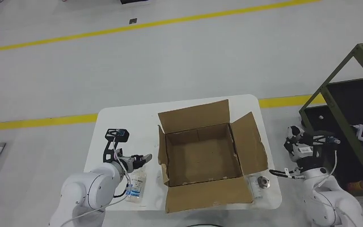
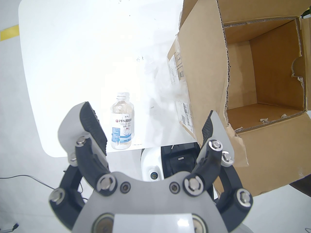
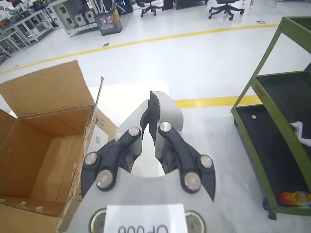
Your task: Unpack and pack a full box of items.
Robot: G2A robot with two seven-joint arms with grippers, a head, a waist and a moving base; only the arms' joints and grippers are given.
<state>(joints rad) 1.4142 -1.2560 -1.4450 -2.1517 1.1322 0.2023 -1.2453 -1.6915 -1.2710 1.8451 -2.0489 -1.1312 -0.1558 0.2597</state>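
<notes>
1. The bottle point(image 2: 122, 121) lies flat on the tabletop point(image 1: 125, 122) near its front left corner, just beside the box point(image 1: 195, 119) but not touching it.
2. The left claw point(image 2: 149, 112) hangs over the bottle with its jaws wide apart and nothing in them. In the left wrist view the bottle sits off-centre, close to one finger point(image 2: 93, 124) rather than midway between the two.
3. The bottle's long axis runs front to back on the tabletop, with the cap at the end away from the robot. That puts it roughly crosswise to the claw's opening, so the jaws could close across the bottle's width.
4. Judgement: the claw needs a small sideways shift to centre it, and must also tip down and come back toward the robot. The left arm is clearly the nearer one.
5. The right claw point(image 3: 153, 103) is closed on nothing. It sits off the right edge of the tabletop, well apart from the bottle.
6. The box is open, flaps out, with nothing inside. Judgement: unpacking looks done and packing comes next.
7. A small round item point(image 1: 262, 183) lies on the tabletop just right of the box, nearer the right arm. It is too small to identify.
</notes>
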